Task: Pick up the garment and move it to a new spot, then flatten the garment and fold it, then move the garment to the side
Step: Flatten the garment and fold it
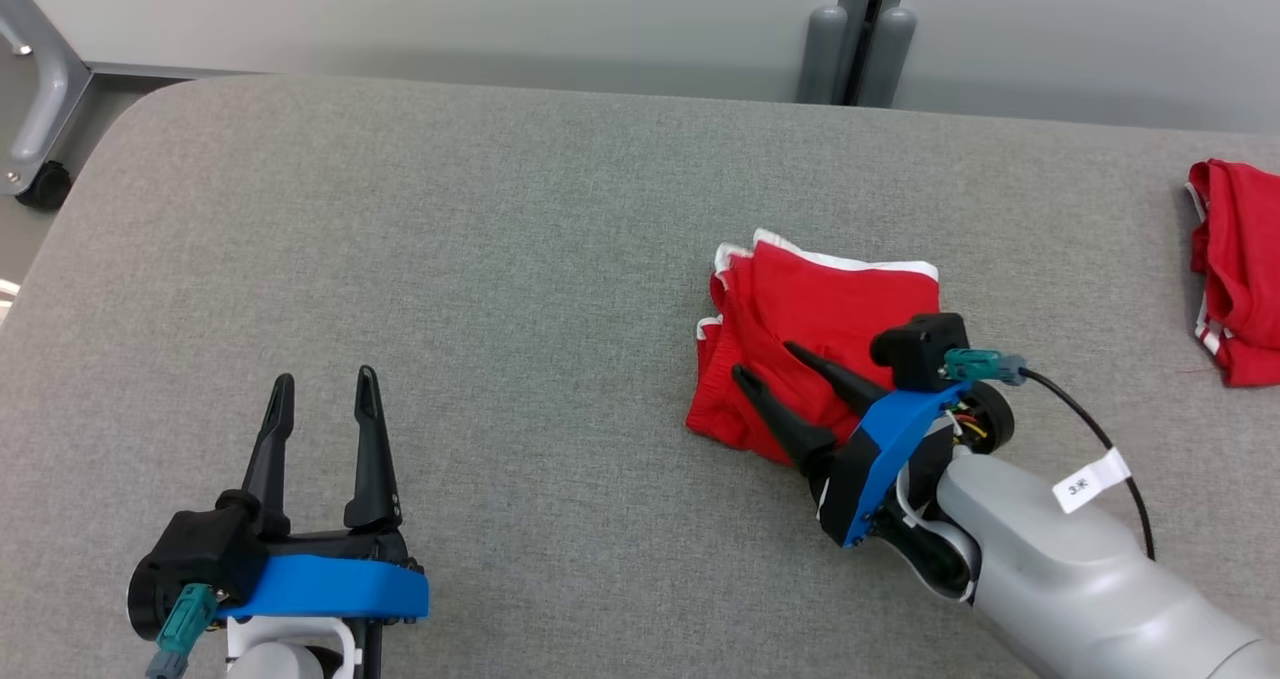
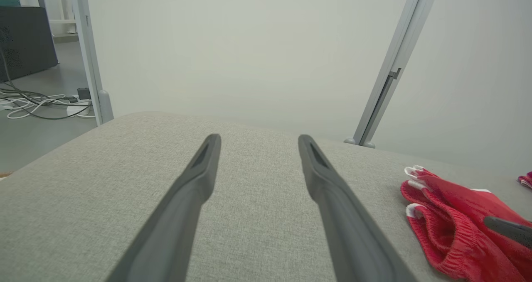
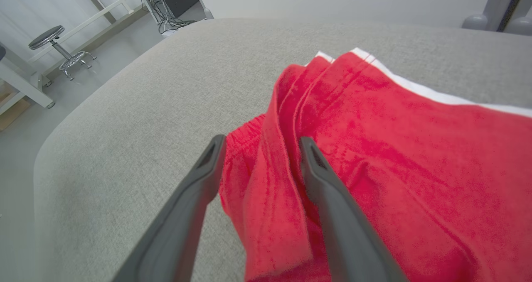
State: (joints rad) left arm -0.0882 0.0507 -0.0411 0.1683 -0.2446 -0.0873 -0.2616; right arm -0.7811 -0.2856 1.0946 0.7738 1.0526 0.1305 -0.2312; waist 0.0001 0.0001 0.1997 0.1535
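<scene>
So, garment [image 1: 815, 294]: red with white trim, folded into a compact bundle, lying on the grey tabletop [image 1: 450, 259] right of centre.
right pincer [image 1: 762, 357]: fingers spread wide over the garment's near-left part, with a raised fold of cloth between them that is not pinched; whether the tips touch the cloth is hard to say.
left pincer [image 1: 325, 375]: fingers wide apart, holding nothing, raised over bare tabletop, well apart from the garment.
second red cloth [image 1: 1240, 269]: folded at the tabletop's right edge, well apart from the folded garment.
</scene>
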